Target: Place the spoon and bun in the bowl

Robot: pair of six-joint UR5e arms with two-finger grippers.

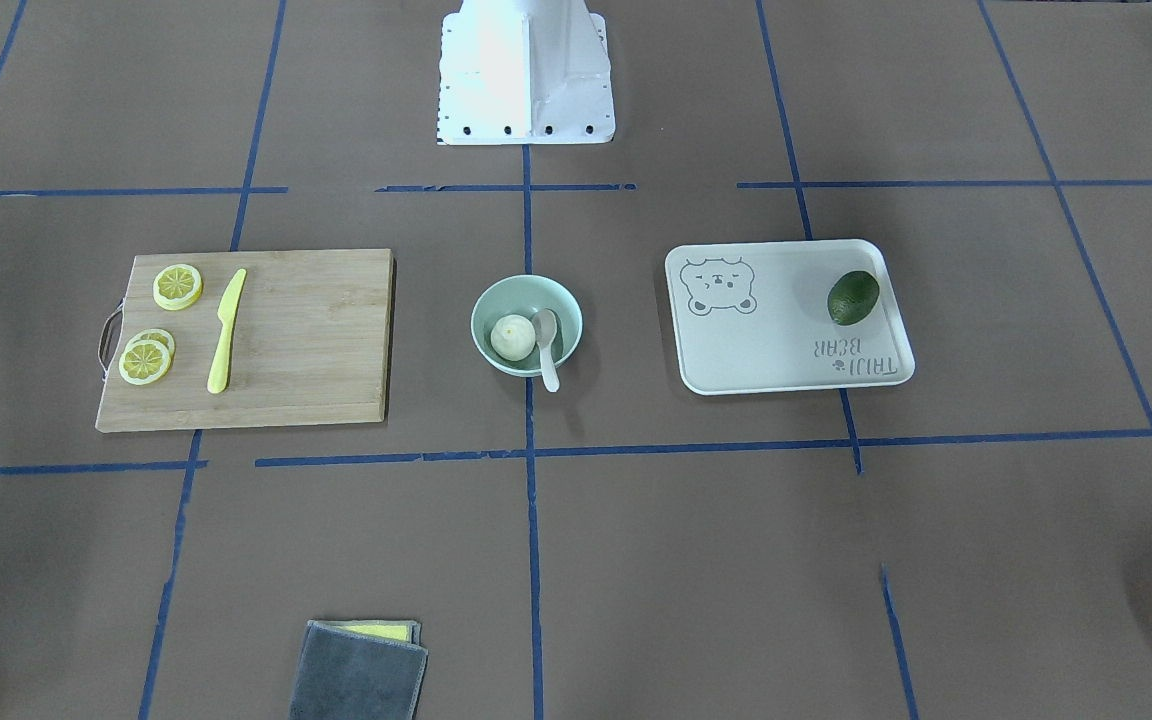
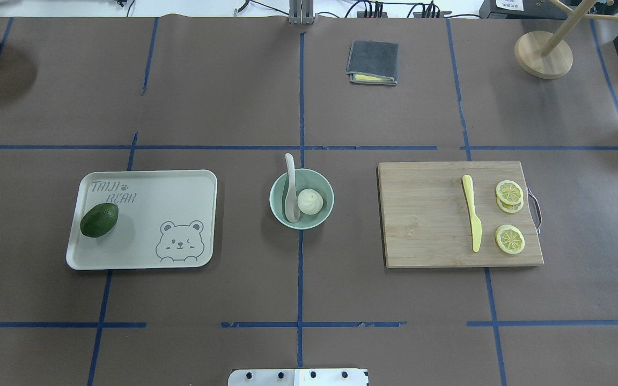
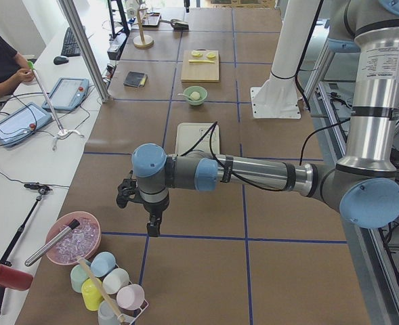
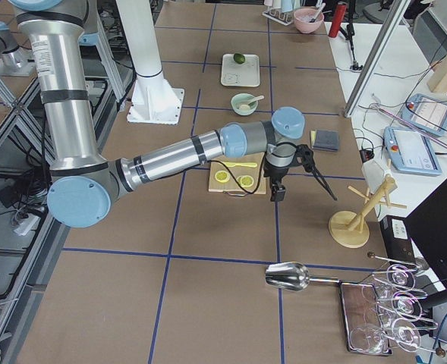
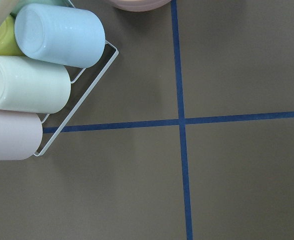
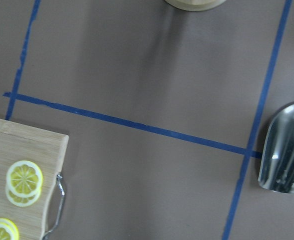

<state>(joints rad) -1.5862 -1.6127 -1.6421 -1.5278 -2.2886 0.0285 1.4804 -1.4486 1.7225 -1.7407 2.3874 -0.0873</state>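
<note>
The mint-green bowl [image 2: 328, 185] stands at the table's middle and also shows in the front view [image 1: 493, 297]. The white bun [image 2: 309, 201] lies inside it. The off-white spoon [image 2: 289, 182] has its scoop in the bowl and its handle sticks out over the far rim. Neither gripper shows in the overhead or front views. My left gripper [image 3: 154, 227] hangs far off at the table's left end, near a cup rack. My right gripper [image 4: 278, 193] hangs at the right end beyond the cutting board. I cannot tell whether either is open or shut.
A white bear tray [image 2: 191, 182] holds an avocado [image 2: 99, 220] left of the bowl. A cutting board [image 2: 427, 214] carries a yellow knife [image 2: 471, 220] and lemon slices [image 2: 509, 192]. A folded grey cloth [image 2: 373, 61], a cup rack [image 5: 37, 80], a metal scoop [image 6: 284, 147] and a wooden stand [image 2: 543, 53] lie around the edges.
</note>
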